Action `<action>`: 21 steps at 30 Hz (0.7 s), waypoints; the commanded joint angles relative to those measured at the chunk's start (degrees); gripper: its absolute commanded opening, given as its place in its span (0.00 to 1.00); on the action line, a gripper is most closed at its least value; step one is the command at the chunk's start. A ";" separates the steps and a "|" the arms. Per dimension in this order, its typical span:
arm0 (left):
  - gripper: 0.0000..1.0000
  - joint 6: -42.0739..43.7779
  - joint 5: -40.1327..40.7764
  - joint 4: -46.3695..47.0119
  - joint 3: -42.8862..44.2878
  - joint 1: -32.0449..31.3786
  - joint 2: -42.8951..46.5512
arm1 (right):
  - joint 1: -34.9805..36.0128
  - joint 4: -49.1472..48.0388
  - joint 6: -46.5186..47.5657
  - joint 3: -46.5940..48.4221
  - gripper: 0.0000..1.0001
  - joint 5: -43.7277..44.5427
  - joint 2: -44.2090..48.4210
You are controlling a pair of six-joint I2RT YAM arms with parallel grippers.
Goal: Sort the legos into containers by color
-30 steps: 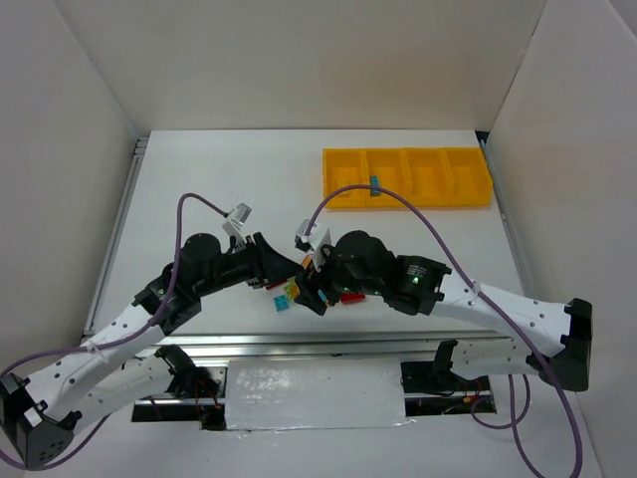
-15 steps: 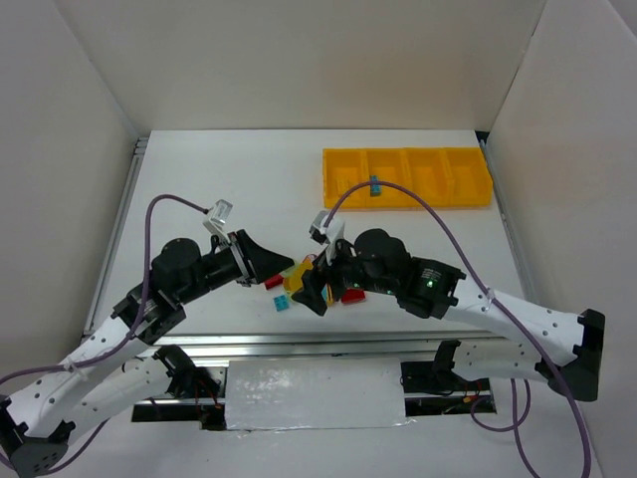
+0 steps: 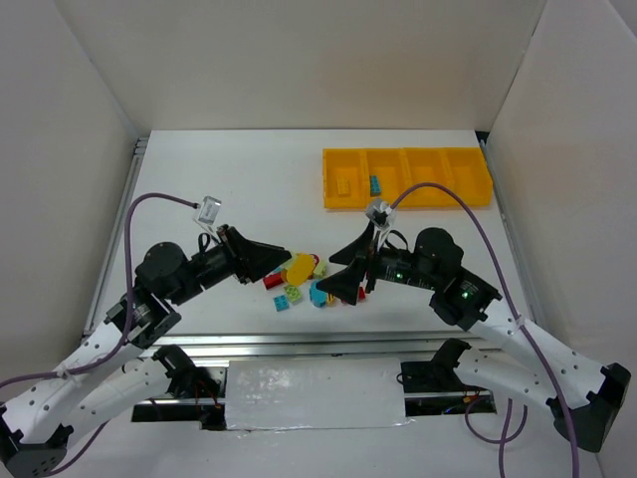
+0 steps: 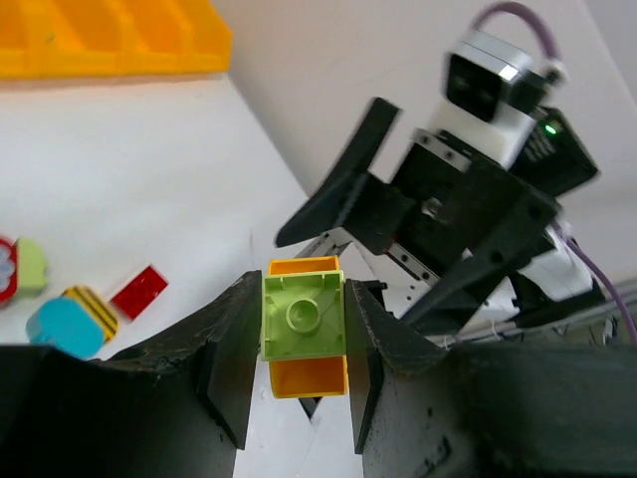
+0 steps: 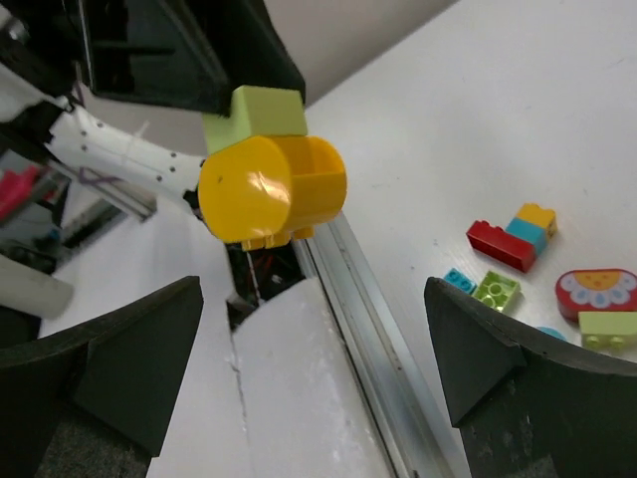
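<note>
1. Left gripper (image 4: 304, 334): jaws closed tight on a two-colour piece (image 4: 304, 321), a light green brick joined to a rounded yellow half. Held clear of the table (image 3: 219, 179), well short of the tray (image 3: 406, 202) and off to its left.
2. Right gripper (image 5: 314, 368): jaws at full spread, nothing held. Facing the held piece, just beside it on the side toward the tray.
3. Step in hand, as judged: splitting the joined piece so that each colour can go to its own compartment.
4. Next move, as judged: close the right jaws on the yellow half (image 5: 269, 189), which projects free of the left jaws. Pull straight apart, keeping the left grip firm on the green brick (image 5: 261, 112).
5. Loose legos (image 3: 294, 292): red, blue, green and mixed, scattered on the table beneath both grippers, nearer than the tray.
6. Tray contents: one yellow brick (image 3: 343, 185) in the left-end compartment, one blue brick (image 3: 375, 184) in the next.
7. Obstructions: right arm's cable (image 3: 428, 185) arching over the tray's near side, a possible snag on any carry there. Loose legos directly below, so a dropped half could scatter them.
</note>
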State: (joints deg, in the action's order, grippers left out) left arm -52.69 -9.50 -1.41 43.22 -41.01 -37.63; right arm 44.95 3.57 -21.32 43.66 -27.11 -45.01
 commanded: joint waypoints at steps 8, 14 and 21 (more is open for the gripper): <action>0.00 4.17 -17.11 30.11 -7.97 -0.12 1.94 | -0.65 -23.49 -23.49 -7.79 1.00 -1.00 3.79; 0.00 2.33 -22.05 37.44 -10.44 -0.12 3.35 | -0.65 -33.79 -28.76 -9.20 0.99 -12.07 1.16; 0.00 2.59 -19.60 34.99 -10.00 -0.21 3.97 | 0.66 -40.93 -31.59 -10.35 0.94 -13.14 -1.13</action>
State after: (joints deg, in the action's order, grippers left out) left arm -49.87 -28.88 29.28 32.21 -41.04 -33.95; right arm 44.75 -30.44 -50.87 33.95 -38.44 -45.52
